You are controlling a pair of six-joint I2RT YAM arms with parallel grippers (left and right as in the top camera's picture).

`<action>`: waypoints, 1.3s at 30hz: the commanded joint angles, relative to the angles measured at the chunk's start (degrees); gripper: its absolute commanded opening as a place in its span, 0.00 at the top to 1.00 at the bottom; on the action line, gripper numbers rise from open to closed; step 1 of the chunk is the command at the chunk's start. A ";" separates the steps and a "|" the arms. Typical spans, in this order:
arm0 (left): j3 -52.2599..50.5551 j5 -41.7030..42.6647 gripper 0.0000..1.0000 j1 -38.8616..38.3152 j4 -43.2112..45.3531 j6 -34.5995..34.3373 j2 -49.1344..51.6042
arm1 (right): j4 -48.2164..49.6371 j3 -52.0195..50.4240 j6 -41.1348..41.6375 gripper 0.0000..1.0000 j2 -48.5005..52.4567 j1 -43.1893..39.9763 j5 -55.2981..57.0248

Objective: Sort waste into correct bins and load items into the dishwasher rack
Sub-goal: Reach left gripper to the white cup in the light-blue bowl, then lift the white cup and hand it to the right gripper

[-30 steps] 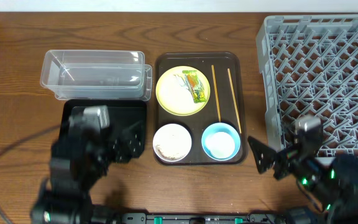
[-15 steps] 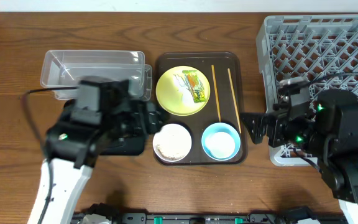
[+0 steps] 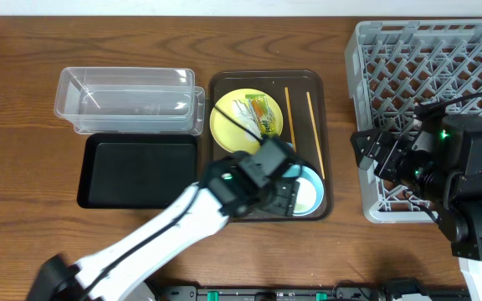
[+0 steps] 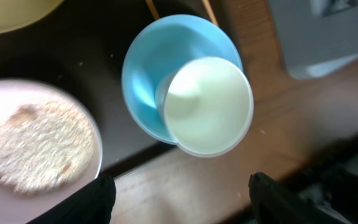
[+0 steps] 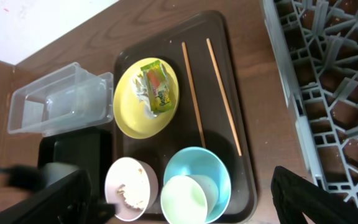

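My left gripper (image 3: pixel 281 191) (image 4: pixel 182 202) is open and empty, low over the front of the brown serving tray (image 3: pixel 222 84). Below it are the light blue bowl (image 4: pixel 160 68) (image 5: pixel 207 171) with the small white cup (image 4: pixel 207 106) (image 5: pixel 184 199) tilted inside, and the white bowl (image 4: pixel 30 143) (image 5: pixel 129 186) with rice scraps. The yellow plate (image 3: pixel 233 134) (image 5: pixel 129 115) holds the napkin (image 3: pixel 243 111) and wrapper (image 3: pixel 264 115) (image 5: pixel 156 91). Two chopsticks (image 3: pixel 290 117) (image 5: pixel 193 93) lie beside it. My right gripper (image 3: pixel 366 149) (image 5: pixel 185 199) is open and empty at the dishwasher rack's (image 3: pixel 429 75) left wall.
The clear tub (image 3: pixel 128 100) (image 5: pixel 48 106) stands at the back left with the black tray (image 3: pixel 136 171) in front of it; nothing shows in either. My left arm hides the white bowl in the overhead view. The rack's edge (image 5: pixel 328 93) fills the right.
My left arm has swung right from over the black tray to over the bowls. My right arm has moved back, up against the rack's left side.
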 commanded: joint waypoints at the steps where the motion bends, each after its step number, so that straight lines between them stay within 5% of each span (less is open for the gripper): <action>1: 0.94 -4.94 0.33 -0.59 2.21 -2.36 4.66 | -0.48 1.11 0.85 0.09 -0.15 -0.31 -2.36; 10: 0.94 -2.36 0.61 -0.59 7.28 -2.36 12.35 | -1.60 1.09 0.63 0.07 -0.15 -0.31 -3.50; 14: 0.96 -1.88 0.94 -0.39 6.75 -2.12 11.17 | -1.42 1.09 0.37 0.04 -0.15 -0.33 -3.45; 25: 1.01 12.81 0.94 14.56 3.45 -1.86 -8.90 | -1.36 1.09 -7.48 0.04 -0.15 -0.31 -5.35; 34: 1.01 59.23 0.94 34.62 2.49 7.21 -16.46 | 7.39 1.09 -25.79 0.18 0.31 -0.17 -35.12; 39: 1.01 68.43 0.94 37.27 3.30 7.13 -16.48 | 13.29 1.09 -28.17 0.18 2.36 3.17 -48.52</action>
